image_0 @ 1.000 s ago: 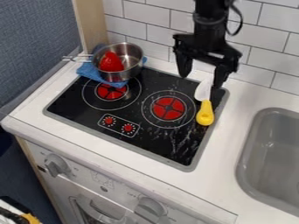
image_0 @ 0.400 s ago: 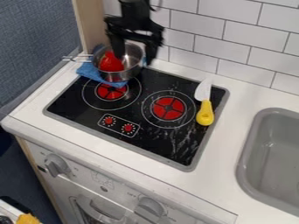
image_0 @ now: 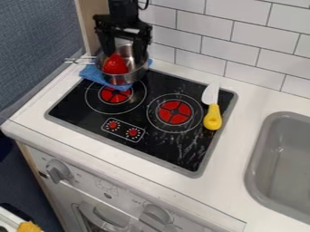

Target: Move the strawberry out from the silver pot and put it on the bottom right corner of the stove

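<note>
The gripper is positioned over the silver pot, fingers spread apart, with nothing grasped. The pot contains the red strawberry. The strawberry lies below the gripper, nearer the finger at the left of the view; finger contact cannot be determined. A blue cloth extends from beneath the pot at the rear left corner of the stove. Farther right, the yellow-handled knife rests along the stove's right side. The gray sink is set into the counter beyond it.
</note>
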